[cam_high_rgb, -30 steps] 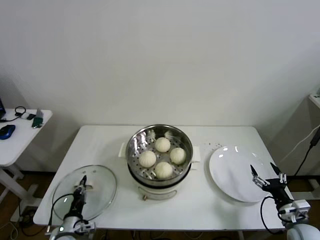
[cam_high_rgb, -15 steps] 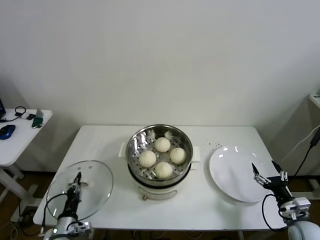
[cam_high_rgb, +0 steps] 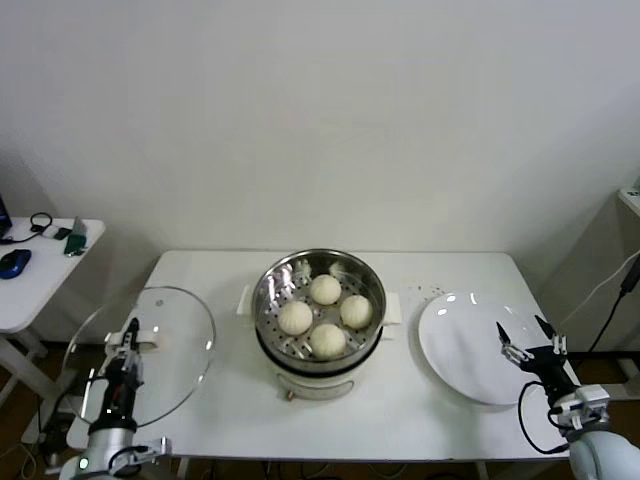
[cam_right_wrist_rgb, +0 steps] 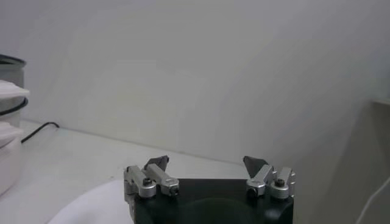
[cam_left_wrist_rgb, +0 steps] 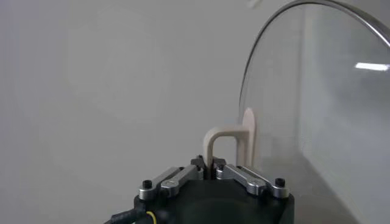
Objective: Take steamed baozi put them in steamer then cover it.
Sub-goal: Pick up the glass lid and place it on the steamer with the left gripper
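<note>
Left end effector (cam_high_rgb: 128,345) clamped on the white bar handle (cam_left_wrist_rgb: 226,143) of the cover (cam_high_rgb: 140,355) — glass lid lifted and tilted at the surface's (cam_high_rgb: 430,400) left edge, well left of the steamer (cam_high_rgb: 318,312). Four steamed baozi (cam_high_rgb: 324,315) sit on the perforated tray inside the uncovered steamer, mid-surface. Right end effector (cam_high_rgb: 525,342) hovers at the near-right edge of the white plate (cam_high_rgb: 470,345), fingers apart, holding nothing — idle. A side table (cam_high_rgb: 30,280) with a blue mouse (cam_high_rgb: 12,263) stands far left.
</note>
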`<state>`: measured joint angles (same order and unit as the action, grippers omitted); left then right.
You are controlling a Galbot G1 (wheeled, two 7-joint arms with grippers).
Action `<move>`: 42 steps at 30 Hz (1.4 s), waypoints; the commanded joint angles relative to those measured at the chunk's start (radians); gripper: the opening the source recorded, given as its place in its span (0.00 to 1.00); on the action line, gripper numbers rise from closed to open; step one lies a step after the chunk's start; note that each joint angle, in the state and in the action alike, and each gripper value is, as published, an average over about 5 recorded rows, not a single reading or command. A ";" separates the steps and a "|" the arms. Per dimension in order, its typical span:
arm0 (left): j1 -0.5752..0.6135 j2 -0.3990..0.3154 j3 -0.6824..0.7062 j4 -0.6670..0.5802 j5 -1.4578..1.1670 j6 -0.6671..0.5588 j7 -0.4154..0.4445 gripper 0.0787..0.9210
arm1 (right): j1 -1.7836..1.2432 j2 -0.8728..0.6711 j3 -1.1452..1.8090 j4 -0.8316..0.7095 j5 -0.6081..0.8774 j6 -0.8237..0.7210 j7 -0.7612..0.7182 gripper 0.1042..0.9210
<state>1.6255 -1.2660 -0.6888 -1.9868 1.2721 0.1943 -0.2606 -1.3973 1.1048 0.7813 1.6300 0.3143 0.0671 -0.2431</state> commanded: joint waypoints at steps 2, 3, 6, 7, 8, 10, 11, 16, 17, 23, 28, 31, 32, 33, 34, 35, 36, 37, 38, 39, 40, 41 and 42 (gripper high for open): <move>0.001 0.212 0.091 -0.237 -0.017 0.230 0.042 0.08 | 0.044 0.000 -0.045 -0.029 -0.021 0.003 0.000 0.88; -0.021 0.231 0.111 -0.237 -0.018 0.244 0.064 0.08 | 0.050 0.001 -0.051 -0.033 -0.023 0.004 0.001 0.88; -0.111 0.263 0.192 -0.233 -0.018 0.290 0.142 0.08 | 0.066 0.004 -0.066 -0.045 -0.033 0.006 0.002 0.88; -0.150 0.267 0.227 -0.230 -0.016 0.307 0.170 0.08 | 0.070 0.005 -0.071 -0.049 -0.036 0.007 0.003 0.88; -0.193 0.268 0.263 -0.226 -0.012 0.327 0.200 0.08 | 0.074 0.007 -0.074 -0.052 -0.038 0.007 0.003 0.88; -0.279 0.270 0.337 -0.216 -0.001 0.372 0.259 0.08 | 0.080 0.011 -0.079 -0.059 -0.043 0.009 0.003 0.88; -0.319 0.269 0.375 -0.212 0.009 0.396 0.292 0.08 | 0.082 0.013 -0.080 -0.062 -0.045 0.011 0.003 0.88; -0.470 0.214 0.536 -0.172 0.066 0.486 0.429 0.08 | 0.093 0.020 -0.084 -0.086 -0.062 0.021 0.000 0.88; -0.490 0.199 0.561 -0.162 0.076 0.496 0.449 0.08 | 0.095 0.021 -0.084 -0.090 -0.066 0.023 0.001 0.88; -0.589 0.123 0.675 -0.099 0.145 0.528 0.533 0.08 | 0.100 0.024 -0.080 -0.103 -0.075 0.026 0.003 0.88; -0.642 0.036 0.748 -0.064 0.212 0.534 0.575 0.08 | 0.106 0.019 -0.078 -0.122 -0.095 0.036 0.001 0.88; -0.669 0.001 0.793 -0.044 0.221 0.547 0.589 0.08 | 0.113 0.015 -0.078 -0.133 -0.106 0.040 0.000 0.88; -0.679 -0.006 0.805 -0.036 0.219 0.553 0.593 0.08 | 0.114 0.014 -0.077 -0.134 -0.107 0.041 0.000 0.88; -0.689 -0.012 0.817 -0.028 0.215 0.560 0.595 0.08 | 0.115 0.014 -0.076 -0.134 -0.107 0.041 0.000 0.88; -0.699 -0.017 0.828 -0.019 0.209 0.567 0.598 0.08 | 0.114 0.014 -0.075 -0.133 -0.107 0.042 -0.001 0.88; -0.707 -0.021 0.837 -0.014 0.205 0.574 0.599 0.08 | 0.112 0.014 -0.073 -0.131 -0.106 0.042 -0.001 0.88; -0.715 -0.024 0.847 -0.007 0.200 0.580 0.601 0.08 | 0.110 0.015 -0.072 -0.129 -0.106 0.043 -0.002 0.88; -0.721 -0.028 0.854 -0.001 0.195 0.585 0.602 0.08 | 0.109 0.015 -0.071 -0.127 -0.106 0.044 -0.003 0.88; -0.726 -0.033 0.860 0.007 0.191 0.588 0.601 0.08 | 0.107 0.016 -0.069 -0.126 -0.106 0.045 -0.003 0.88; -0.730 -0.039 0.865 0.014 0.189 0.591 0.599 0.08 | 0.106 0.017 -0.067 -0.126 -0.106 0.046 -0.004 0.88; -0.732 -0.048 0.869 0.022 0.188 0.591 0.596 0.08 | 0.104 0.018 -0.064 -0.126 -0.106 0.047 -0.004 0.88; -0.732 -0.058 0.873 0.029 0.190 0.591 0.592 0.08 | 0.102 0.019 -0.061 -0.126 -0.106 0.049 -0.005 0.88; -0.731 -0.069 0.877 0.037 0.194 0.591 0.589 0.08 | 0.100 0.020 -0.058 -0.126 -0.106 0.050 -0.007 0.88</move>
<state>0.9820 -1.2517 0.0670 -2.0168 1.4417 0.7356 0.2901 -1.2968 1.1238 0.7163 1.5114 0.2175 0.1128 -0.2475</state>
